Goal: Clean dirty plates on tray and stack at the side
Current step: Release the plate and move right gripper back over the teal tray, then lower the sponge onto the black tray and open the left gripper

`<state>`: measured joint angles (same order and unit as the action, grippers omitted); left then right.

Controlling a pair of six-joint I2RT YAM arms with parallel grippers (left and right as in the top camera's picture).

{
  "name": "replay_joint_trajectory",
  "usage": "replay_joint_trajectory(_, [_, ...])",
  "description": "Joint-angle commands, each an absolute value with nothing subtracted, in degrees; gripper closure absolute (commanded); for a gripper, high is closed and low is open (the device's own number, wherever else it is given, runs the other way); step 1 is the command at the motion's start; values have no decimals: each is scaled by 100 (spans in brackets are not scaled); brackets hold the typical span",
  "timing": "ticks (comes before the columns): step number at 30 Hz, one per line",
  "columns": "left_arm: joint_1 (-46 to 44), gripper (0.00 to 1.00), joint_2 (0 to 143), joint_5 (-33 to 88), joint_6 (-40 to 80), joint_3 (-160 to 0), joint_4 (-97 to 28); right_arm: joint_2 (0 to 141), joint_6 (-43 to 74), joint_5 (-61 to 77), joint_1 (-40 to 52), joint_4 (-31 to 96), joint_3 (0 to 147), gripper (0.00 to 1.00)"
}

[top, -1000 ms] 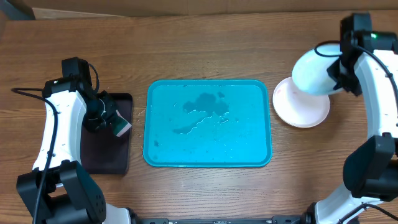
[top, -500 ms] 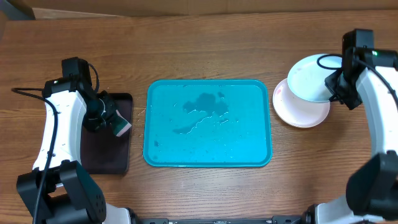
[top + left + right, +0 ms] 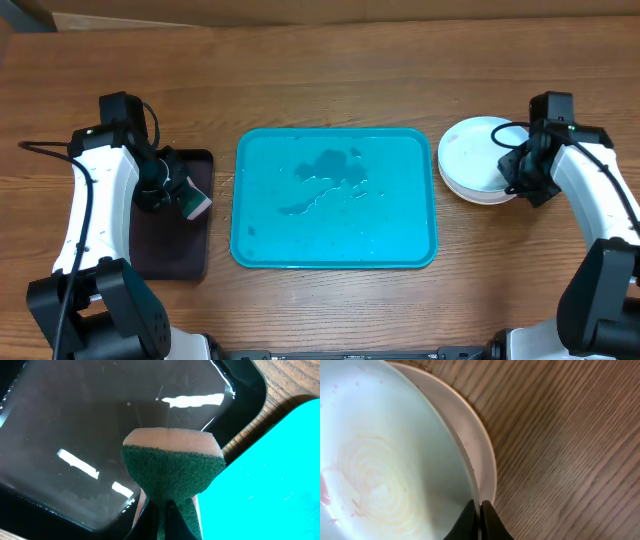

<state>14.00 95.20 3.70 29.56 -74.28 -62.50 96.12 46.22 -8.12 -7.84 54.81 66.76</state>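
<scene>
One plate is held just above another on the table (image 3: 330, 70), just right of the tray (image 3: 400, 230), whose blue floor carries puddles. The top plate (image 3: 385, 460) is pale, with faint rings and small red smears. The lower plate (image 3: 480, 455) shows a pinkish-white rim. The right claw (image 3: 479, 510) is clamped on the top plate's rim. The left claw (image 3: 175, 192) pinches a green-and-pink sponge (image 3: 172, 467) above the black tray (image 3: 60, 420).

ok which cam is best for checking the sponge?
Left wrist: the sponge fills mid-frame, green scrub face and pale foam edge clear, above the black tray. Overhead shows it only as a small green-white bit over that tray's right edge. Right wrist doesn't show it.
</scene>
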Motion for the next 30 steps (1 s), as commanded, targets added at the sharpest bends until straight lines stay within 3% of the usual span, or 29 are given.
replay_joint_trajectory(1, [1424,95,9515,410,2849,-7397,-6246,9579,4652,-762,-773,5380,6659,73])
replay_joint_trajectory(6, [1424,96,9515,410,2849,-7397,-6246,9579,4650,-462,-762,5365,6659,16])
replay_joint_trajectory(8, [1424,96,9515,410,2849,-7397,-6233,9579,4648,-23,-755,5312,6659,4])
replay_joint_trajectory(15, [1424,95,9515,408,2847,-7397,-6123,9579,4438,1638,-134,4932,6657,3])
replay_joint_trajectory(20, [1424,96,9515,399,2842,-7397,-6119,9607,3972,1520,1173,4174,6608,3])
replay_joint_trajectory(25, [1424,96,9515,384,2845,-7397,-6114,9734,3935,475,2510,3590,6595,0])
replay_joint_trajectory(30, [1424,96,9515,386,2845,-7397,-6077,9776,3905,89,3267,3063,6595,0])
